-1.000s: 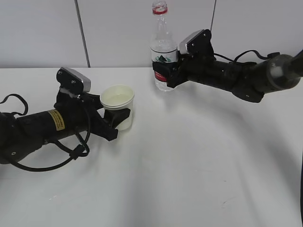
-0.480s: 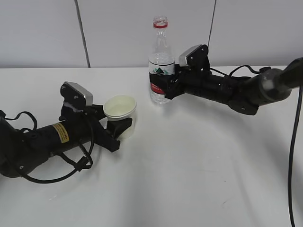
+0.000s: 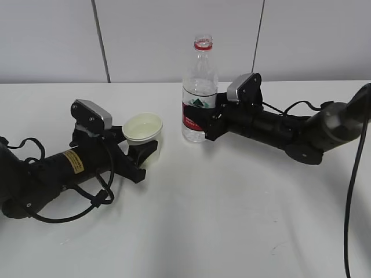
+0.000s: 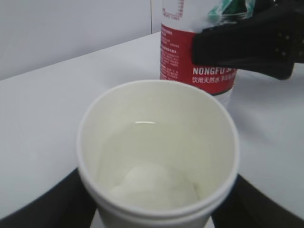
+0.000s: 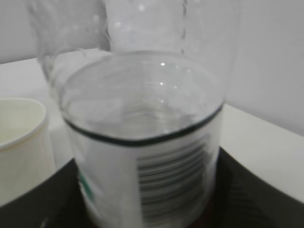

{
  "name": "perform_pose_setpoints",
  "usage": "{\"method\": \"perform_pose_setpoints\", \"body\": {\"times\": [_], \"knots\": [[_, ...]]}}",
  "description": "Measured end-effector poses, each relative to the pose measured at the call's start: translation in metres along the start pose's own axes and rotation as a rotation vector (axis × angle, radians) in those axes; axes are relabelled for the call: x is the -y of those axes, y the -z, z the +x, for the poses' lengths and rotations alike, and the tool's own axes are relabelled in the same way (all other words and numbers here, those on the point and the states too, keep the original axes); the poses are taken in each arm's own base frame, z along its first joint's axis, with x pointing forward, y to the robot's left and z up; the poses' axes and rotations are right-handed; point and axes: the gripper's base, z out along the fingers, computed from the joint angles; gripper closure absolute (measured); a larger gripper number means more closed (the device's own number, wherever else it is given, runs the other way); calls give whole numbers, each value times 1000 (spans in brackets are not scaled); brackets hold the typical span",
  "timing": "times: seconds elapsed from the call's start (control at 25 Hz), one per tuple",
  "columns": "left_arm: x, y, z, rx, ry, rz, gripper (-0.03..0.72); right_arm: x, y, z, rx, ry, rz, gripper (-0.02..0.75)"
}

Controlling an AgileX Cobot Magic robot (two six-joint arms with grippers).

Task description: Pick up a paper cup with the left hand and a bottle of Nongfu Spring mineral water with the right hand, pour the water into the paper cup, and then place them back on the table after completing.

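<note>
The white paper cup (image 3: 143, 134) is upright with water in it, seen from above in the left wrist view (image 4: 156, 156). My left gripper (image 3: 146, 153) is shut on its lower wall, low over the white table (image 3: 232, 208). The Nongfu Spring bottle (image 3: 198, 87), clear with a red-and-white label and no cap, stands upright to the cup's right, its base at the table or just above it. My right gripper (image 3: 204, 124) is shut on its lower half. The bottle fills the right wrist view (image 5: 142, 142) and shows behind the cup in the left wrist view (image 4: 197, 61).
A grey panelled wall (image 3: 145, 35) runs along the table's far edge. Black cables (image 3: 87, 197) (image 3: 353, 174) trail from the left arm and the right arm. In the right wrist view the cup (image 5: 21, 142) is close on the bottle's left.
My right arm has lowered the upright bottle towards the table and shifted it slightly towards the exterior camera. My left arm has sunk lower with the cup. Both grips are unchanged.
</note>
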Motion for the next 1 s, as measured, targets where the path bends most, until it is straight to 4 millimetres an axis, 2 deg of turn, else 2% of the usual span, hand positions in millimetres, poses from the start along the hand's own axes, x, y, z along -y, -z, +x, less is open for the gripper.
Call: {"method": "perform_pose_setpoints", "body": {"times": [0.28,0.36,0.52,0.64,0.76,1.0], "knots": [[-1,0,0,2,-3,-13,249,-4,5,6,-13,-12,7,283],[-2,0,0,1,-1,-17,204,-5,5,6,-14,-8,-3,239],[-4,0,0,2,5,-37,109,-6,5,5,4,-5,-14,99],[-4,1,2,-14,-2,-25,92,-3,9,5,5,-7,-5,84],[-2,9,4,-32,7,-29,89,-1,21,13,-22,-28,2,80],[-6,42,-1,-59,32,-79,89,8,55,22,-74,-79,58,79]]}}
